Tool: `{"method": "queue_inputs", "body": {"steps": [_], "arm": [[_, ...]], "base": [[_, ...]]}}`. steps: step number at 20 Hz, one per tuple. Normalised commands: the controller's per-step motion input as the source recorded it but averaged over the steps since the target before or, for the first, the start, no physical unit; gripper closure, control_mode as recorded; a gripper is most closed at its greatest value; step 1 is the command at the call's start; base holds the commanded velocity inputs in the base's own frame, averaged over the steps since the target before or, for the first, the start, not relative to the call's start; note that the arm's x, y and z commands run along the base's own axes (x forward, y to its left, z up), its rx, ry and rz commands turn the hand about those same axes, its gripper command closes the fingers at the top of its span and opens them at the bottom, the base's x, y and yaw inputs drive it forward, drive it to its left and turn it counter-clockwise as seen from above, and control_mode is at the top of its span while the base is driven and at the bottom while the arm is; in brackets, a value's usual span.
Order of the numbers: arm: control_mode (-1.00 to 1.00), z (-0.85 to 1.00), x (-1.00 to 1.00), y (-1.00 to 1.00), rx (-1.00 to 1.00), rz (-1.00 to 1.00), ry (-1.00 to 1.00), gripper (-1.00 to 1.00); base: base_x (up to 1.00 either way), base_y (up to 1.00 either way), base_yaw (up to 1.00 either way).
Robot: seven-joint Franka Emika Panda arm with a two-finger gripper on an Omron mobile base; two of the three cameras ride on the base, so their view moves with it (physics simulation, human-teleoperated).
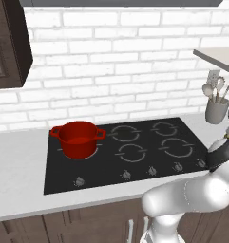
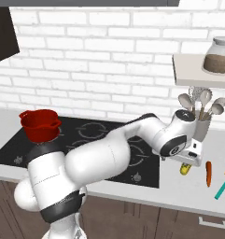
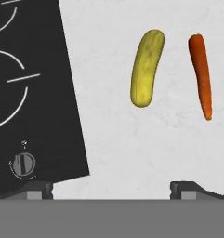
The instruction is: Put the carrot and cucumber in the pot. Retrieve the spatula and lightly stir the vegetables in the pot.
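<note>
Right of the stove, on the table, cucumber [image 3: 147, 68] beside carrot [image 3: 200, 74], apart. Gripper [image 3: 111, 188] above, spread, holding nothing. Cucumber likely light, stiff, smooth; grasp mid-length.

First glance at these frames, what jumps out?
The glossy red pot sits alone on the left burner of the black cooktop, far from everything else. The gripper hangs over the counter to the right of the cooktop, above the cucumber and carrot, which lie side by side, apart. The teal-handled spatula lies just beyond the carrot.
</note>
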Motion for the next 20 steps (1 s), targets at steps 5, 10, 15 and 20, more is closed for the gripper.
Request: {"method": "queue_inputs", "body": {"steps": [5,10,15,20], "arm": [[-1.0,-0.25,0.34,-0.14,0.0,0.0,0.0,-1.0],[-1.0,-0.29,0.25,-0.18,0.0,0.0,0.0,-1.0],[-1.0,-0.23,0.29,-0.21,0.0,0.0,0.04,-1.0],[-1.0,-0.17,0.24,-0.21,0.0,0.01,0.03,-1.0]], "base": [[0.0,0.0,0.0],[0.0,0.0,0.0],[0.0,0.0,0.0],[0.0,0.0,0.0]]}}
